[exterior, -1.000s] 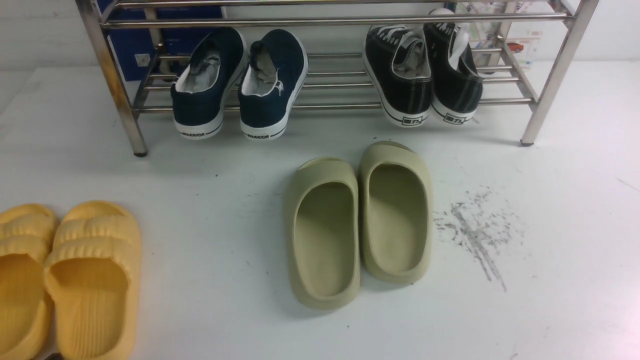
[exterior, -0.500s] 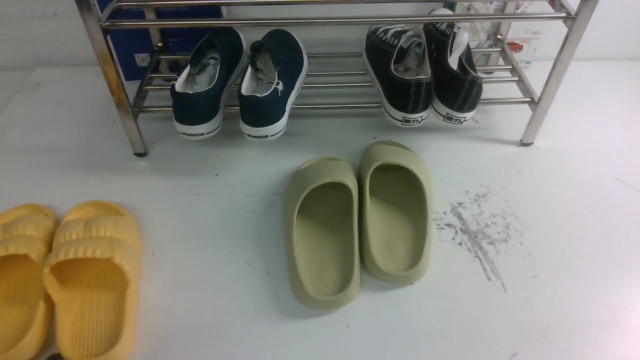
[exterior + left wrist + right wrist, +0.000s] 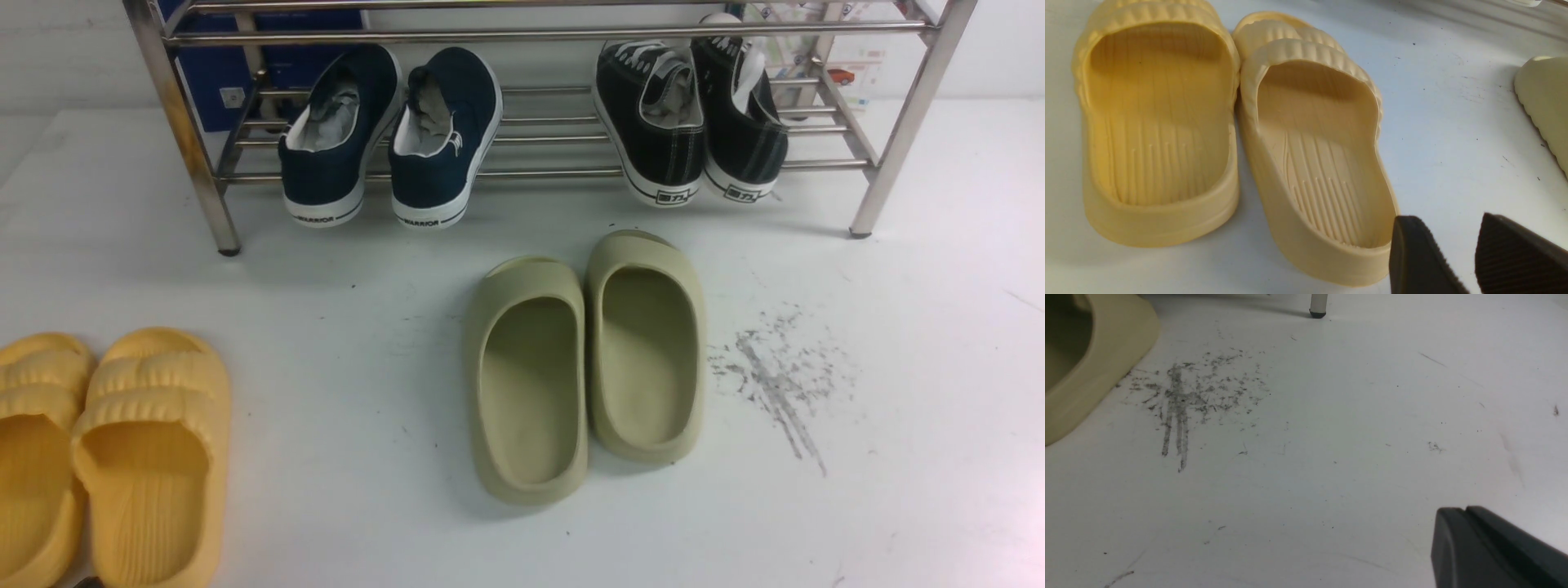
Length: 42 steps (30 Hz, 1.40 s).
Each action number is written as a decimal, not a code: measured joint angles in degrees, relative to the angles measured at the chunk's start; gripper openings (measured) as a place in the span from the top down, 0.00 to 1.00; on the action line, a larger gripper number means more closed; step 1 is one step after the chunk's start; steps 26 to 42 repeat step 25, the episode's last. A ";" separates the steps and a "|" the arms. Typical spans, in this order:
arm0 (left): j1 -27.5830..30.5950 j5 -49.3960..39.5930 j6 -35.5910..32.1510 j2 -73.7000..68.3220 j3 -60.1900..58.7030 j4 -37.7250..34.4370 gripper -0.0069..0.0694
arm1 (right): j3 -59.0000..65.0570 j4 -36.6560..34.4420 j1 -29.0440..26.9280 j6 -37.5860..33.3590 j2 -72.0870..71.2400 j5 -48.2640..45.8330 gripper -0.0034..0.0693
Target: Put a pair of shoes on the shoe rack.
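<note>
The pair of shoes, two black canvas sneakers (image 3: 653,135) with white laces and soles, sits on the lower bars at the right end of the steel shoe rack (image 3: 539,36), heels toward me. Neither gripper shows in the front view. In the left wrist view my left gripper (image 3: 1449,218) stands open over bare table, just beside the heel of a yellow slide (image 3: 1310,155), with nothing between its fingers. In the right wrist view my right gripper (image 3: 1466,509) hovers over bare table with its fingers pressed together and empty.
Navy WARRIOR slip-ons (image 3: 445,147) occupy the rack's left part. A pair of olive slides (image 3: 531,384) lies mid-table in front of the rack. Yellow slides (image 3: 151,457) lie at the near left. Grey scuff marks (image 3: 775,376) lie right of the olive slides. A rack leg (image 3: 1317,306) stands far ahead of the right gripper.
</note>
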<state>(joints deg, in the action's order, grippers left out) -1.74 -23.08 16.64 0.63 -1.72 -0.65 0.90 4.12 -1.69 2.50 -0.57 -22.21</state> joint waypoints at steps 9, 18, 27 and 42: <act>0.00 0.00 0.00 0.00 0.00 0.00 0.60 | 0.00 0.00 0.00 0.04 0.00 0.00 0.86; 0.00 0.00 0.00 0.00 0.00 0.00 0.60 | 0.00 0.00 0.00 0.04 0.00 0.00 0.84; 0.00 0.00 0.00 0.00 0.00 0.00 0.60 | 0.00 0.00 0.00 0.04 0.00 0.00 0.83; 0.00 0.00 0.00 0.00 0.00 0.00 0.60 | 0.00 0.00 0.00 0.04 0.00 0.00 0.83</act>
